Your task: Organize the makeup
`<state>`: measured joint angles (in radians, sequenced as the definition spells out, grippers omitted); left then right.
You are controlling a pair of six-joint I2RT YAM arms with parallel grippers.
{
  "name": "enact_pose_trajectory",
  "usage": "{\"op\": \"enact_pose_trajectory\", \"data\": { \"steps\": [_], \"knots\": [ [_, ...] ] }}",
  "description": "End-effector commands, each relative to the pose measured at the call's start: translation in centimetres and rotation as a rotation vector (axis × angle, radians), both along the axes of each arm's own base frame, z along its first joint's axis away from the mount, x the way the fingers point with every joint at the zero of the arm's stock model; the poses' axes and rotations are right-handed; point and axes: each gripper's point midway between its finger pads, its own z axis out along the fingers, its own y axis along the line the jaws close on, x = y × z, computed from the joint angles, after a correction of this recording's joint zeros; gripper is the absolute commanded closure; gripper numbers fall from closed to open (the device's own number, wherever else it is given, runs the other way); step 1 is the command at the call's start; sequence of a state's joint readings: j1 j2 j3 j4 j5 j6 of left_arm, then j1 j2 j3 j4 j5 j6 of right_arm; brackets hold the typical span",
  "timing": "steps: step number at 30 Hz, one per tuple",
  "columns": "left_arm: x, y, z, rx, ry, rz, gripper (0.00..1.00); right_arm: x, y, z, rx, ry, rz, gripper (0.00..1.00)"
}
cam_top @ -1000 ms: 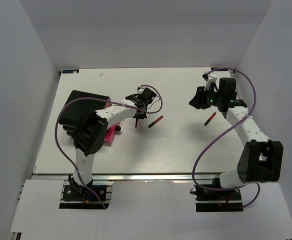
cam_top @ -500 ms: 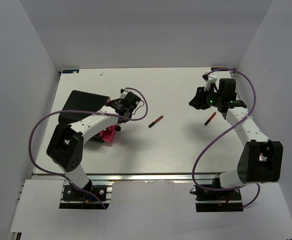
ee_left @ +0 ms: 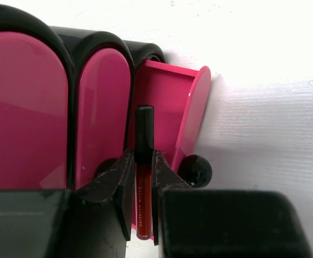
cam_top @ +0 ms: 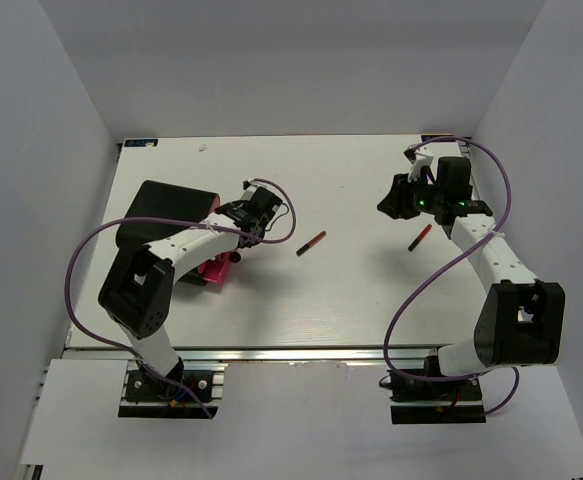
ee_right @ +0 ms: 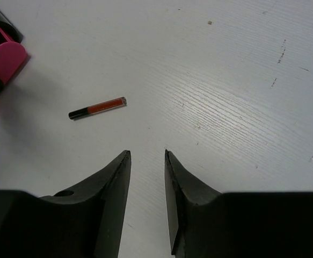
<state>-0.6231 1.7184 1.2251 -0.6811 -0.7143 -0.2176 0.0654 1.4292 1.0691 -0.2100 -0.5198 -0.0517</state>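
Tabletop (cam_top: 371, 290) white, faintly scuffed; walls (cam_top: 291, 70) plain.

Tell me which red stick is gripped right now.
The stick in the left gripper at the open pink drawer; the other two lie loose on the table.

We see one red-and-black stick (ee_left: 144, 134), black cap forward, pinched by the left gripper (ee_left: 142, 161) over the pink drawer (ee_left: 169, 102). A second stick (cam_top: 311, 243) lies flat mid-table, and a third stick (cam_top: 420, 236) lies nearer the right edge.

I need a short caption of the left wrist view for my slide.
Left gripper holds a red-and-black stick at the open pink drawer.
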Motion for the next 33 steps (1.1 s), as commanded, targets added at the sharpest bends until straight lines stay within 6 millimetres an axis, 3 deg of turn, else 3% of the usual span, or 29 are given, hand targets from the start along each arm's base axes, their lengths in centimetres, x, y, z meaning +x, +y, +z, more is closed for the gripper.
{"op": "enact_pose_trajectory", "data": {
  "steps": [1,4,8,9,10,13,19,20,22,23,27,29,30,33],
  "knots": [
    [0.3,0.7,0.6,0.008,-0.021,0.007,0.99,0.2,-0.1,1.2,0.010,-0.046,-0.006,0.63],
    [0.2,0.8,0.1,0.014,-0.009,-0.003,0.98,0.2,-0.1,1.1,0.014,-0.039,-0.006,0.63],
    [0.3,1.3,-0.6,0.056,0.005,0.004,0.85,0.3,-0.1,1.1,0.015,-0.043,-0.006,0.63],
    [0.3,1.3,-0.7,0.058,0.007,0.003,0.80,0.3,-0.1,1.1,0.014,-0.042,-0.005,0.63],
    [0.3,1.5,-0.8,0.060,0.008,0.008,0.68,0.3,-0.2,1.0,0.013,-0.041,-0.008,0.63],
    [0.5,1.6,-1.1,0.061,0.010,0.011,0.54,0.2,-0.2,0.9,0.010,-0.041,-0.008,0.63],
    [1.5,0.3,0.0,0.011,-0.010,-0.005,0.54,0.0,-0.3,0.8,0.012,-0.039,-0.005,0.63],
    [1.8,0.0,0.3,-0.007,-0.018,-0.009,0.66,0.0,-0.3,0.8,0.013,-0.039,-0.004,0.63],
    [2.5,-2.0,1.2,-0.100,-0.029,-0.050,0.94,-0.1,-0.1,0.7,0.016,-0.037,0.005,0.63],
    [3.0,-3.2,1.6,-0.157,-0.041,-0.074,1.00,-0.1,-0.1,0.7,0.015,-0.040,0.009,0.63],
    [3.2,-10.1,1.6,-0.409,0.014,-0.250,1.00,-0.7,0.5,0.9,0.013,-0.056,0.080,0.61],
    [3.1,-13.4,1.5,-0.538,0.062,-0.320,0.95,-0.9,0.6,0.9,0.013,-0.055,0.095,0.60],
    [3.0,-14.2,0.2,-0.554,0.104,-0.333,0.83,-0.9,0.6,0.8,0.011,-0.052,0.096,0.60],
    [2.7,-17.1,-0.7,-0.605,0.170,-0.413,0.62,-1.0,0.4,0.6,-0.002,-0.050,0.096,0.58]
  ]
}}
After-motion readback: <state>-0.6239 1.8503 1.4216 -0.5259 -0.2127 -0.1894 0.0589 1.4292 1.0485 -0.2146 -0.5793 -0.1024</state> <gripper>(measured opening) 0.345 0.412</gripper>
